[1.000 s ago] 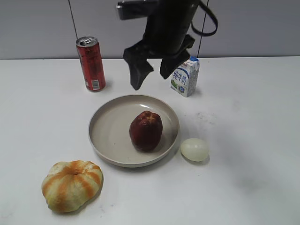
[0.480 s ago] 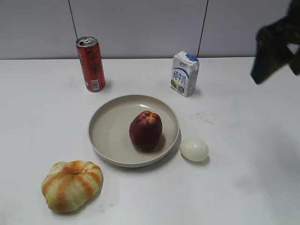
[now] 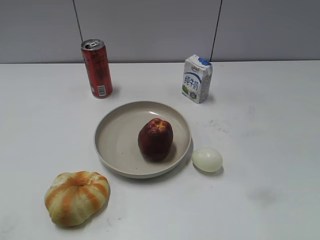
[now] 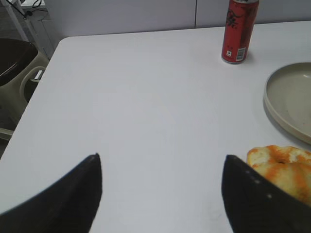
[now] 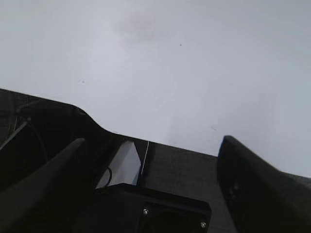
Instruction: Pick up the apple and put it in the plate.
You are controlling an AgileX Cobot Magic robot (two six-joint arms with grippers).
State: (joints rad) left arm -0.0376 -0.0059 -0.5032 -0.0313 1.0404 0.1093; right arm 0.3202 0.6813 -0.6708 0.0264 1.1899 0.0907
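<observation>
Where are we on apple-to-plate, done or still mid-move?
Looks done. The apple stands inside the plate, with no gripper on it. Nothing is in hand: the left gripper is open over bare table beside the bun, and the right gripper is open and empty, out of the exterior view. No step of the task appears left.
</observation>
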